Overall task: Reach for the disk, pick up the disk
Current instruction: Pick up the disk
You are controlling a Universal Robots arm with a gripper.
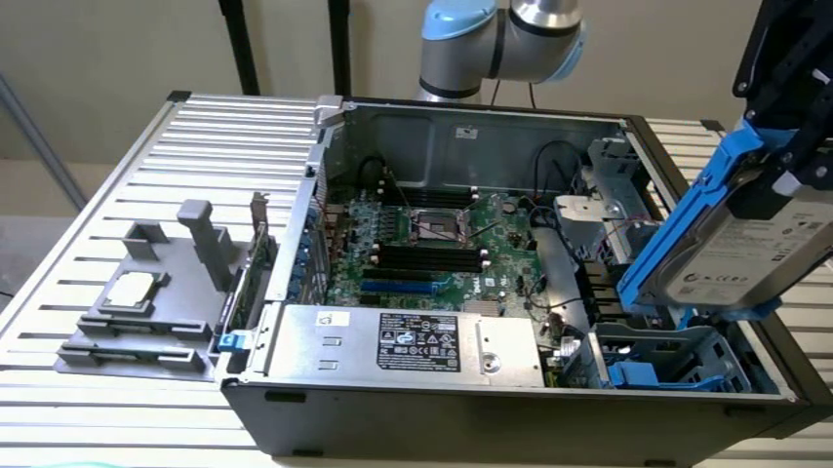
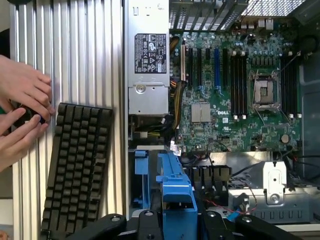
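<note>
Disk (image 1: 735,249) w/ blue rails lifted, tilted above the blue drive bay (image 1: 677,361) at the exterior view's right, gripper (image 1: 794,161) pinching its upper end, open PC case (image 1: 521,409) below – motherboard (image 1: 430,249) exposed, keyboard (image 2: 77,170) beside case, person's hands (image 2: 22,110) near it.
</note>
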